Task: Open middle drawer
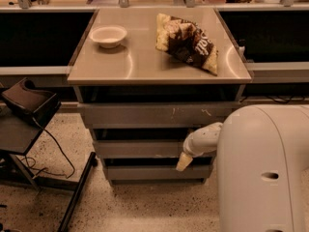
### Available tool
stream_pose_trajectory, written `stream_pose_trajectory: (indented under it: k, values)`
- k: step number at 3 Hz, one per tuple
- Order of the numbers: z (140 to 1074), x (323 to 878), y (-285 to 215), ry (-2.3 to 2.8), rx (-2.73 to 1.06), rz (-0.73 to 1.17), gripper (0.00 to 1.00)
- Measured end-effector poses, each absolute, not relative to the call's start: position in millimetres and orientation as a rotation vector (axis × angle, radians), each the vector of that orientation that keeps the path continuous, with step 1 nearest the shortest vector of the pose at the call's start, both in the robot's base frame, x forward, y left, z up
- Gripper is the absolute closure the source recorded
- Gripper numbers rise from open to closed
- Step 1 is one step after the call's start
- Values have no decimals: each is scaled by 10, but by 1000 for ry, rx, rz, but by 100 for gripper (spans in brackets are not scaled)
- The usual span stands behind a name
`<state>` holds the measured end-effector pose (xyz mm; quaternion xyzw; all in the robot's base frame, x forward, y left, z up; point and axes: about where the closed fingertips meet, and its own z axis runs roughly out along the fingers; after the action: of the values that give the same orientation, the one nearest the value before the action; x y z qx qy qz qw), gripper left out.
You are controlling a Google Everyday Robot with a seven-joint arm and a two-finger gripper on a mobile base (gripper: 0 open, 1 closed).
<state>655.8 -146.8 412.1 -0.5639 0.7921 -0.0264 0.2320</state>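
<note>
The middle drawer point(140, 149) is a wide, shallow grey front in the stack under the tabletop. It sits below the larger grey front with pale scratch marks point(154, 115) and above the shortest grey front point(154, 172). My gripper point(184, 161) hangs at the right end of the middle drawer, its pale tip pointing down over the drawer's lower edge and the dark gap beneath. My white arm point(205, 138) reaches in from the right. My white body point(263, 168) hides the right ends of the drawers.
A white bowl point(108, 35) and a brown snack bag point(188, 42) lie on the grey tabletop point(135, 69). A black stand with a cable point(29, 105) and a dark slanted leg point(77, 192) are at the left. The floor point(145, 207) is speckled.
</note>
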Motion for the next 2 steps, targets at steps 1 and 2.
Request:
stream_pose_trajectory:
  k: [1, 2]
  values:
    - [3843, 6565, -1478, 2195, -1544, 15, 0]
    - [4013, 6893, -1484, 2131, -1546, -29, 0]
